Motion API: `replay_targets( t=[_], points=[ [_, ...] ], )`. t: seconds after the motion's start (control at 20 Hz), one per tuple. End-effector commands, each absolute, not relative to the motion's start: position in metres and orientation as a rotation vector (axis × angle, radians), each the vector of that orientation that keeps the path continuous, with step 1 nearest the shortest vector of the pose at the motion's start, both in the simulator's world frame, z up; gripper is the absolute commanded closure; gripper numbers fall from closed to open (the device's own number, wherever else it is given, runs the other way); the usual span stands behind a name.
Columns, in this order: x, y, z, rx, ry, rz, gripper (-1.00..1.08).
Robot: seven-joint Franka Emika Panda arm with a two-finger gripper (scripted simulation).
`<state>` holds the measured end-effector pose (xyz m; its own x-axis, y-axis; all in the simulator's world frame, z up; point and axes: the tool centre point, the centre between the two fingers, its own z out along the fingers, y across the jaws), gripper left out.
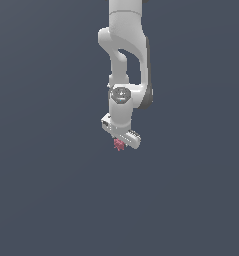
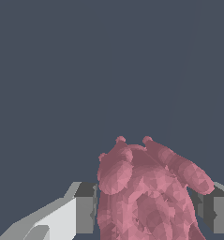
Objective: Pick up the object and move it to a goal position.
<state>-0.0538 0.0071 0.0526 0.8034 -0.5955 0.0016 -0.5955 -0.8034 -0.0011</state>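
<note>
The object (image 1: 119, 145) is a small reddish-pink knobbly lump showing just under the white gripper (image 1: 121, 143) in the exterior view, near the picture's middle. In the wrist view the object (image 2: 146, 192) fills the space between the two fingers (image 2: 85, 208), whose grey pads press against its sides. The gripper is shut on it. The lower part of the lump is cut off by the wrist view's edge.
The white arm (image 1: 125, 55) comes down from the top of the exterior view. Around it there is only a uniform dark grey-blue background (image 1: 41, 175); no goal marker or other object shows.
</note>
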Motion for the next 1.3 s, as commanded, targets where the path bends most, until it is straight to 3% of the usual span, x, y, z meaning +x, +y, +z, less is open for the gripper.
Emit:
replay_targets(
  t=[0.0, 0.6, 0.9, 1.25],
  points=[
    [-0.054, 0.007, 0.051, -2.983, 0.985, 0.0, 1.08],
    [-0.037, -0.002, 0.064, -2.969, 0.984, -0.071, 1.08],
    [0.011, -0.028, 0.105, -2.92, 0.977, -0.28, 1.08],
    [0.085, -0.076, 0.199, -2.791, 0.953, -0.657, 1.08]
  ],
)
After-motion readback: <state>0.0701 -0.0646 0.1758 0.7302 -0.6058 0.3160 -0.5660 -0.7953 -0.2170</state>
